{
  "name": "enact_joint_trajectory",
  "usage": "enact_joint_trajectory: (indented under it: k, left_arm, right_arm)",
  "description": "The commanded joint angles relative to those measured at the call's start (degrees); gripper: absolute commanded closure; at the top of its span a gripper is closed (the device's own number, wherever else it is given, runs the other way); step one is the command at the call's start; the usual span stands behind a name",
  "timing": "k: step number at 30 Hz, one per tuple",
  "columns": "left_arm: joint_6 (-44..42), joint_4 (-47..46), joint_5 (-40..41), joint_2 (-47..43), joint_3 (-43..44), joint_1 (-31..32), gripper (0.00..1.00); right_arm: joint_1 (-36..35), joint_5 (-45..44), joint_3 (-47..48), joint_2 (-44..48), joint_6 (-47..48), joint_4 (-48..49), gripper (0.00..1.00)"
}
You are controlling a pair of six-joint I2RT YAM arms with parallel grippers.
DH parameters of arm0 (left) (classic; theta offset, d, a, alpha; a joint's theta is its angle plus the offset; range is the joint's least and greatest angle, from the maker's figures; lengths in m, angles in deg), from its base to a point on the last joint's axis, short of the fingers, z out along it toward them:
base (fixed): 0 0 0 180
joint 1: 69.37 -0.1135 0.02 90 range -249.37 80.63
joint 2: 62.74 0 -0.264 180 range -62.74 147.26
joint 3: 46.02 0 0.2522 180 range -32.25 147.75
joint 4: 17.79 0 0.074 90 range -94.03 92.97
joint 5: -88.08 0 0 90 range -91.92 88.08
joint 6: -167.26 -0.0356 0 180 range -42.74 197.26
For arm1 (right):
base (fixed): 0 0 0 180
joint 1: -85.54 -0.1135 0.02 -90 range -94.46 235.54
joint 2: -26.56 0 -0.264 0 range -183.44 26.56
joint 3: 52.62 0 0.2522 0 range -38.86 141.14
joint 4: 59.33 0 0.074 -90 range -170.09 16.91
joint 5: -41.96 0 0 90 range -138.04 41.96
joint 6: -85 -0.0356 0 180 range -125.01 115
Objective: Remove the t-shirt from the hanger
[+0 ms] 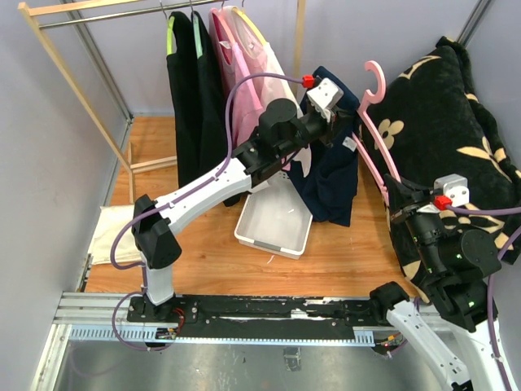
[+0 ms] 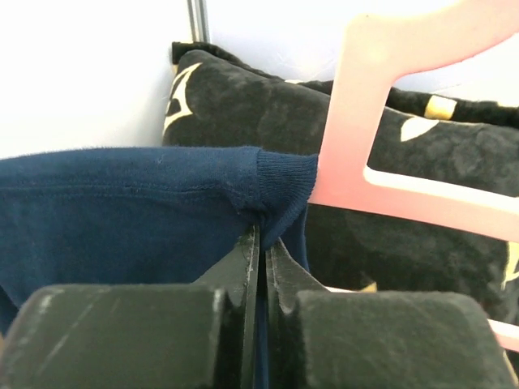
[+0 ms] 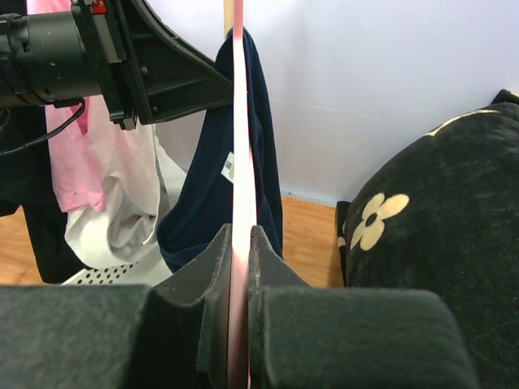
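A navy t-shirt point(image 1: 332, 175) hangs from a pink hanger point(image 1: 373, 122) held in the air right of centre. My left gripper point(image 1: 352, 124) is shut on the shirt's collar point(image 2: 280, 182), right beside the pink hanger point(image 2: 365, 113). My right gripper point(image 1: 396, 194) is shut on the hanger's lower arm; in the right wrist view the hanger point(image 3: 241, 121) runs edge-on between the fingers, with the navy shirt point(image 3: 211, 186) draped on its far part.
A white bin point(image 1: 274, 221) lies on the wooden floor under the shirt. A clothes rail point(image 1: 122, 12) at the back carries black, pink and white garments point(image 1: 195, 90). A black flowered cushion point(image 1: 456, 122) fills the right side.
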Motion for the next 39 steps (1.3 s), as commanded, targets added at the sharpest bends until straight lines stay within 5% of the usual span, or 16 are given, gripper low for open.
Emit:
enact_joint_trajectory:
  k: [1,7,19,39]
  left_arm:
    - [-0.1,-1.2,2.7,0.1,2.6,0.2,0.99]
    - [-0.1,-1.3,7.5,0.5,4.6,0.2,1.00]
    - [-5.3,6.5,21.5,15.3,29.2,-0.1,0.99]
    - [-0.1,3.3,13.9,14.2,26.5,-4.5,0.99]
  right_arm:
    - [-0.4,0.9,1.0,1.6,0.8,4.9,0.99]
    - [-0.4,0.8,1.6,2.4,0.9,3.7,0.99]
    - [-0.4,1.4,4.6,9.1,1.8,-4.1,0.99]
    - [-0.4,-0.3,9.0,14.0,3.4,-8.2,0.99]
